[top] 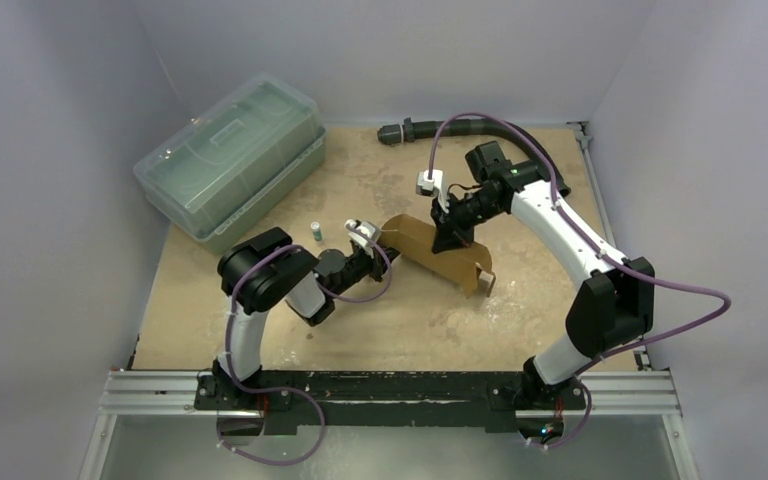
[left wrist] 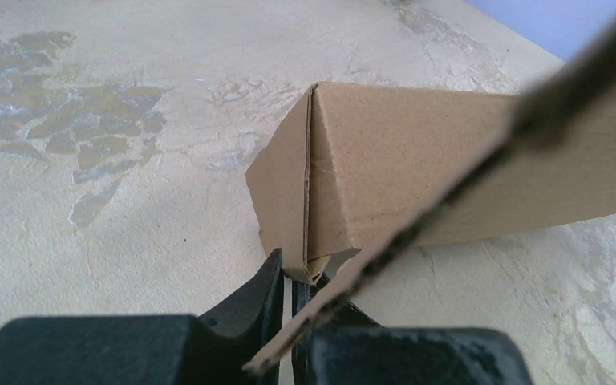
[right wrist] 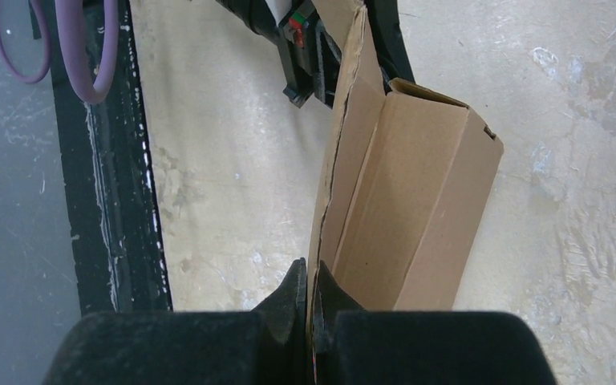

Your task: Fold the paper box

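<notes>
Left tool (top: 384,240) and right tool (top: 451,243) each clamp a paper box (top: 438,258) edge. Lidded plastic bin (top: 230,160) and small vial (top: 316,232) stand leftward on the scuffed beige table (top: 410,320); pale walls (top: 410,50).

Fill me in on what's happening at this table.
Two robot arms are folding a paper box in the middle of the table. The left arm has its jaws shut on a cardboard edge at one end; the right arm pinches a panel edge near the middle of its length. The box is creased lengthwise but not yet closed up. A lidded plastic bin sits at the far left.
</notes>
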`<state>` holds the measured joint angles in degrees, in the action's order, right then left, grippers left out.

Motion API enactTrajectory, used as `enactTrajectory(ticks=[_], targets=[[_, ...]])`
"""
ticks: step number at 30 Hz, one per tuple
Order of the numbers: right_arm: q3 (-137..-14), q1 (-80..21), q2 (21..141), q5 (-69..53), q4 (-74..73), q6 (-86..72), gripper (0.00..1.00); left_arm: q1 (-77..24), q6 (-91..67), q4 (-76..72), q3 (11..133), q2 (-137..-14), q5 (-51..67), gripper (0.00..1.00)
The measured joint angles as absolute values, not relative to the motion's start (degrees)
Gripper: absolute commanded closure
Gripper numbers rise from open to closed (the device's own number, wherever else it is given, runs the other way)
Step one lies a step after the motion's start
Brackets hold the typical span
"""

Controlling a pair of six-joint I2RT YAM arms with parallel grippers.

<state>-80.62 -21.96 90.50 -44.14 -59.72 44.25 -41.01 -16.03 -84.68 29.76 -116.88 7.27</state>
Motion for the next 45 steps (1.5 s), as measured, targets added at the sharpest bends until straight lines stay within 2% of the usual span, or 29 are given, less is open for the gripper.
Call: enactTrajectory(ticks=[3,11,18,22,25,31,45], targets=[[-80.62,-21.96,90.5,-43.9,-59.2,43.2,1.0,-41.23,-16.97,-84.82,29.04,-116.79,6.74,0.97],[-80.62,-22.04,90.5,-43.51,-58.72,41.12,1.0,-42.15,-21.63,-84.58,23.24,-112.29,4.91,1.0],[-80.62,-22.11,90.39,-43.11,-58.26,40.53,0.79,-42.68,-26.17,-80.53,20.23,-105.82,4.6,1.0],[-80.62,-22.0,90.35,-43.35,-58.33,40.51,0.75,-43.03,-27.55,-73.71,20.43,-99.96,4.54,1.0],[-80.66,-21.98,90.35,-44.1,-58.41,40.47,0.79,-43.2,-27.83,-67.07,21.78,-96.6,4.49,1.0],[-80.77,-21.41,90.35,-45.19,-58.74,39.51,1.0,-43.31,-27.73,-57.32,23.49,-93.95,4.4,1.0],[-80.99,-18.81,90.72,-45.54,-57.43,34.96,1.0,-43.35,-27.46,-29.65,33.32,-87.02,5.32,0.94]])
